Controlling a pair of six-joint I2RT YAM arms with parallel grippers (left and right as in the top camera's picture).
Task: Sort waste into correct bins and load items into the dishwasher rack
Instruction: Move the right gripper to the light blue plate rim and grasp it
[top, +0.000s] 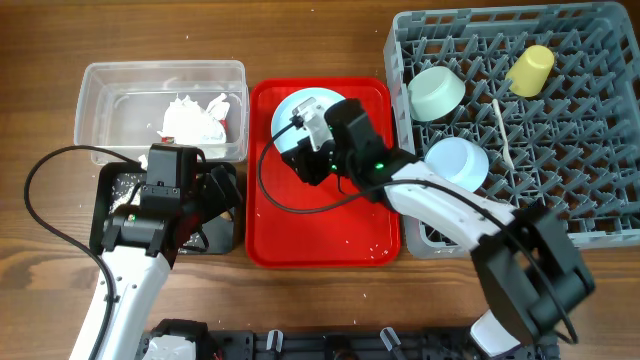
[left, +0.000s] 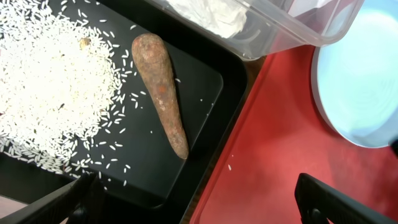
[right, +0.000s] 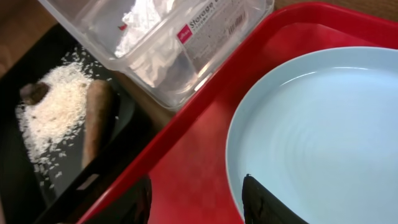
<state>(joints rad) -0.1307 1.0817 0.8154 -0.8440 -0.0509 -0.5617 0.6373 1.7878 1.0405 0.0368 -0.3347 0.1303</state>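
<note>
Overhead: the light blue plate lies on the red tray; the dishwasher rack stands right of the tray. Left wrist: the left gripper's jaws are released and empty over the black tub. Right wrist: the right gripper's jaws are parted astride the plate's rim.

I register a light blue plate — faint concentric ripples — on a plain red tray. The black tub carries white rice crumbs and a mottled reddish-brown food piece. The clear tub holds white tissue. The rack is grey lattice; the table, brown woodgrain.
</note>
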